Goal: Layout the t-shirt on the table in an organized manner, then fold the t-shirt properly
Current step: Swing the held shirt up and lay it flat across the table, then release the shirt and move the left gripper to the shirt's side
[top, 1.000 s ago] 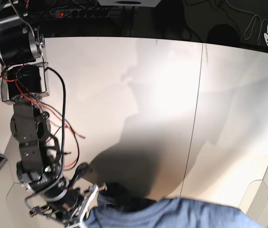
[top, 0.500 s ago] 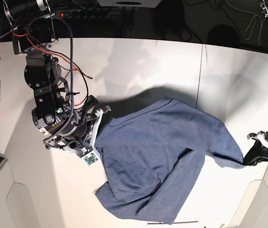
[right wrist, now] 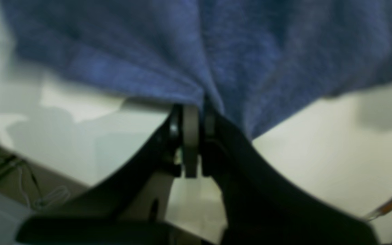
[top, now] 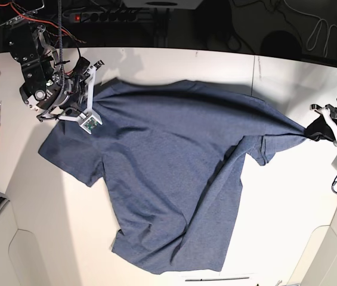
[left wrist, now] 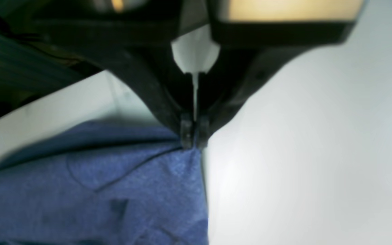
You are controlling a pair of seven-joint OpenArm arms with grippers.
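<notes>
One t-shirt [top: 168, 179]; one bench [top: 287, 208]; two grippers, left gripper [top: 311, 132] and right gripper [top: 94, 88]; one power strip [top: 105, 15].

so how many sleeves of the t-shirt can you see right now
2. One sleeve lies flat on the table below the right gripper; the other sleeve is bunched toward the left gripper, partly folded under.
</notes>
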